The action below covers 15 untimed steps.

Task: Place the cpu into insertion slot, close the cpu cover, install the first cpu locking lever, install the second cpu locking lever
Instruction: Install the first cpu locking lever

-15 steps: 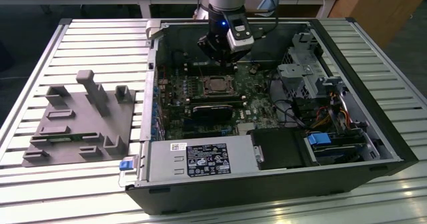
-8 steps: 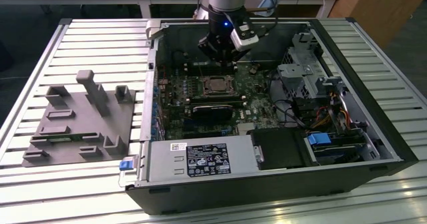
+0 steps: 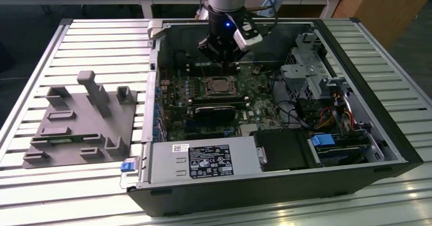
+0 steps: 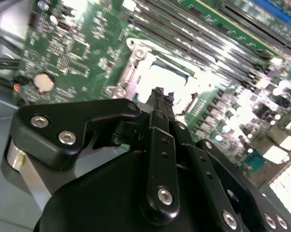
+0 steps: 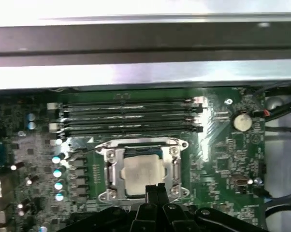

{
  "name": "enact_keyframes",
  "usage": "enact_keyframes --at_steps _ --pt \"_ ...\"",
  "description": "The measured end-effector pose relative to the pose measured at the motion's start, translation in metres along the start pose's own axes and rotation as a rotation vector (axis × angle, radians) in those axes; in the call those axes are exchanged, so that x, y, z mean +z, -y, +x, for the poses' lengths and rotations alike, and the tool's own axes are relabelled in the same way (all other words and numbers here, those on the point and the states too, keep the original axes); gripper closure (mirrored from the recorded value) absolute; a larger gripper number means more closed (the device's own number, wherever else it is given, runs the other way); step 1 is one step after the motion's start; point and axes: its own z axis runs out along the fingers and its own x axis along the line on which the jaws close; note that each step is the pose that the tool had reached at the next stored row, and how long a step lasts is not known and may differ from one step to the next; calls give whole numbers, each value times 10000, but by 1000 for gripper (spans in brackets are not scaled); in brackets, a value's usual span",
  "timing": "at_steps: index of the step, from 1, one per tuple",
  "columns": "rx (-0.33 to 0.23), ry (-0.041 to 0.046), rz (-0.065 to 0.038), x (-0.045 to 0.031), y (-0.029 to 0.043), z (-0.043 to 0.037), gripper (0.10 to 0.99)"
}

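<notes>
The cpu (image 5: pixel 141 173), a dull silver square, lies in the insertion slot (image 3: pixel 219 86) on the green board. The cpu cover (image 5: pixel 111 166), a silvery frame, lies flat around it. A thin wire locking lever (image 5: pixel 82 151) sticks out from one corner of the socket, away from the frame. My gripper (image 5: pixel 155 189) is shut with nothing between its black fingers. It hangs just above the socket's edge, and its fingertips (image 4: pixel 158 94) point at the cpu cover (image 4: pixel 136 65). In the exterior view the gripper (image 3: pixel 222 61) stands over the far side of the socket.
Long black memory slots (image 5: pixel 128 116) run beside the socket, and a coin battery (image 5: pixel 242 122) sits further off. A black heatsink block (image 3: pixel 216 112), the power supply (image 3: pixel 202 160) and a drive cage (image 3: pixel 310 79) crowd the open case. A grey fixture (image 3: pixel 81 120) lies outside on the slatted table.
</notes>
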Motion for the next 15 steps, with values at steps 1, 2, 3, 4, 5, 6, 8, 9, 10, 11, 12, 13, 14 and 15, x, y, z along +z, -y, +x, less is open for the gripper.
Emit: enact_keyframes --at_steps 1,2,3,4,5,6,8,9,10,11,12,13,14,15 --pt "0 1 -2 0 2 32 980" --pt "1 0 -1 1 3 58 980" --pt "1 0 0 0 5 81 980" --pt "1 1 -1 1 6 99 980" --pt "0 -1 0 1 7 117 980" --pt "1 -2 0 3 8 132 980" --pt "-5 -82 5 8 9 148 980" --pt "-10 -156 10 11 9 153 980" --pt "-15 -246 16 15 9 158 980" --pt "-20 -326 21 17 9 163 980" --pt "-21 -378 25 18 10 173 980" --pt "-22 -386 27 17 12 191 980" --pt "-23 -386 26 16 13 213 980" --pt "-23 -384 24 16 14 234 980"
